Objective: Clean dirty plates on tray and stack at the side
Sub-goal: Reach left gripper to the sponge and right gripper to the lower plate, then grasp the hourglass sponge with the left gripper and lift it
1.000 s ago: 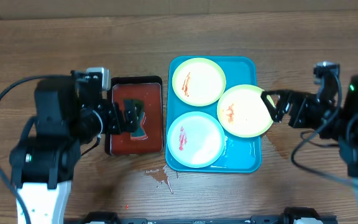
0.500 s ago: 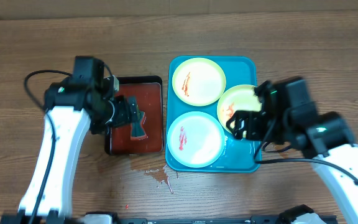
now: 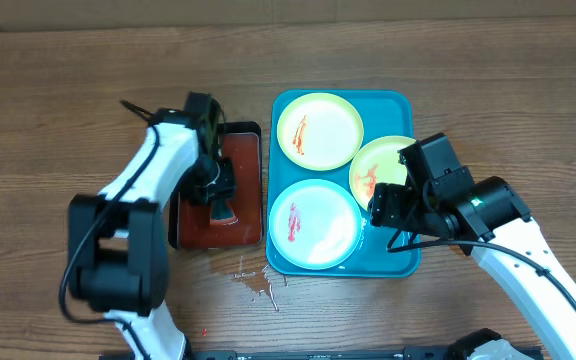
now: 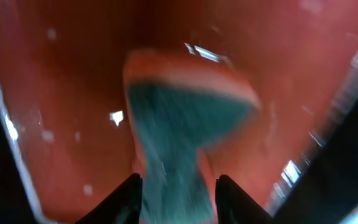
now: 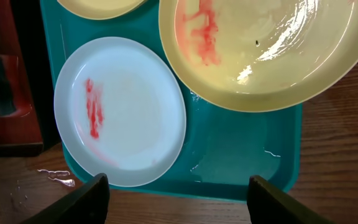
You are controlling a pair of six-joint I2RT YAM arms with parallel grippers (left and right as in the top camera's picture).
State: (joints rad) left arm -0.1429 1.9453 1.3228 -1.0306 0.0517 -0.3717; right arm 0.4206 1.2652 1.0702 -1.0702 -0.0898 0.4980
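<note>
The turquoise tray (image 3: 406,262) holds three plates. A yellow-green one (image 3: 319,130) lies at the back, a second yellow-green one (image 3: 376,172) at the right, and a light-blue one (image 3: 311,222) in front. All three carry red smears. My right gripper (image 3: 386,205) hovers over the tray's right side, partly covering the right plate. In the right wrist view the right gripper (image 5: 179,208) is open above the tray's front rim (image 5: 247,163), with nothing between its fingers. My left gripper (image 4: 179,196) sits in the black tray, its jaws pinching a teal sponge (image 4: 188,118).
The black tray (image 3: 253,135) of red liquid stands just left of the turquoise tray, also seen in the right wrist view (image 5: 23,74). A small wet spill (image 3: 256,285) marks the wood in front of both trays.
The left arm swung in over the black tray and its jaws closed onto the sponge. The right arm moved left over the tray, covering part of the right plate, and its jaws narrowed slightly.
</note>
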